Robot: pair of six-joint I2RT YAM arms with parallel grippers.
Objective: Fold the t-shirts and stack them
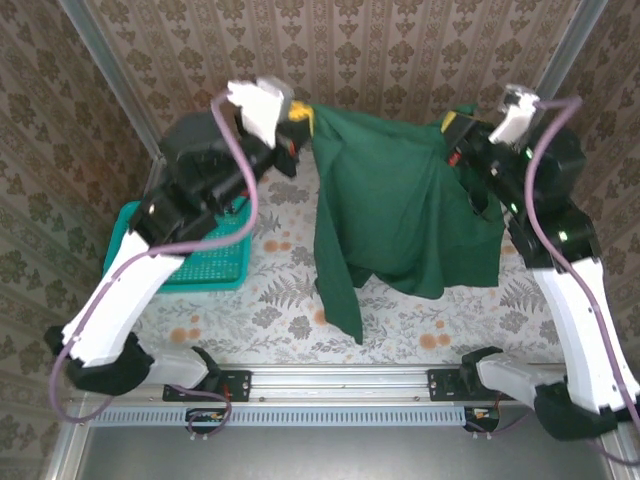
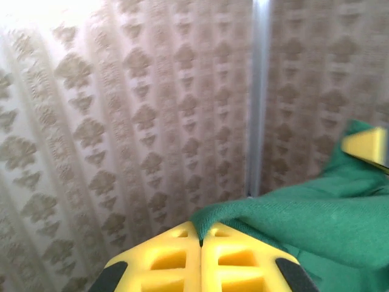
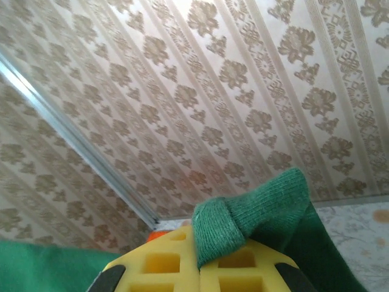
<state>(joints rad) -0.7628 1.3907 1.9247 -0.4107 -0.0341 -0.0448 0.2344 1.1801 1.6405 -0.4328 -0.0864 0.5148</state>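
The dark green t-shirt [image 1: 400,210] hangs spread between my two raised grippers at the back of the table, with one long corner drooping toward the front [image 1: 345,310]. My left gripper [image 1: 300,125] is shut on its top left edge; in the left wrist view the yellow fingers [image 2: 200,240] pinch a fold of green cloth [image 2: 304,225]. My right gripper [image 1: 452,128] is shut on the top right edge, and a rolled green hem [image 3: 243,219] sticks out of the jaws [image 3: 198,246]. A small orange patch [image 3: 157,233] peeks beside my right fingers; I cannot tell what it is.
A teal mesh basket [image 1: 215,262] sits at the table's left, partly under my left arm. Patterned walls close the back and both sides, with metal posts [image 1: 110,75] in the corners. The floral tabletop [image 1: 270,300] lies in front of the hanging shirt.
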